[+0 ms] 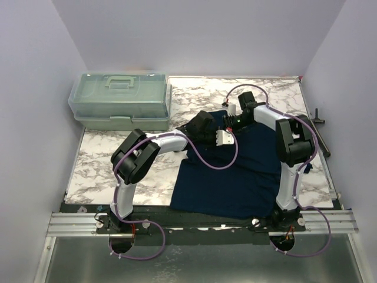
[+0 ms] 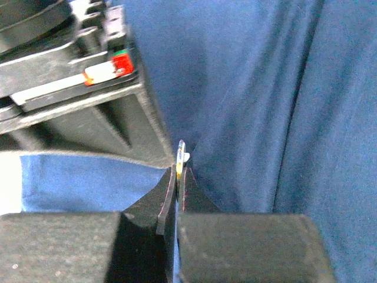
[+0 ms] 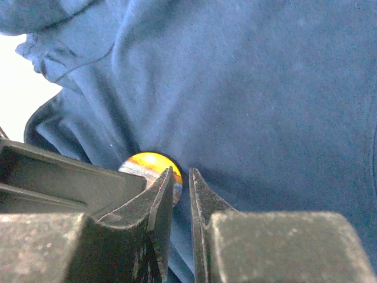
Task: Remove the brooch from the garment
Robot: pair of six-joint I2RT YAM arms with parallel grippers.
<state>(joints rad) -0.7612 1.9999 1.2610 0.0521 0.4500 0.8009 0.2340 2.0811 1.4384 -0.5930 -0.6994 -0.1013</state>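
Observation:
The garment [image 1: 235,177], a navy T-shirt, lies spread on the marble table. Both grippers meet at its upper part near the collar. My left gripper [image 1: 221,133] is shut on the brooch [image 2: 180,154], seen edge-on as a thin yellow-white disc between its tips [image 2: 178,177]. In the right wrist view the brooch [image 3: 144,165] shows a round orange-yellow face against the fabric [image 3: 247,88]. My right gripper [image 1: 231,122] is open to a narrow gap [image 3: 181,177] with nothing held in it, right beside the brooch. The right gripper's body [image 2: 70,88] fills the left wrist view's upper left.
A translucent green lidded box [image 1: 121,100] stands at the back left of the marble table [image 1: 106,159]. A black tool [image 1: 318,121] lies at the right edge. White walls close in on three sides.

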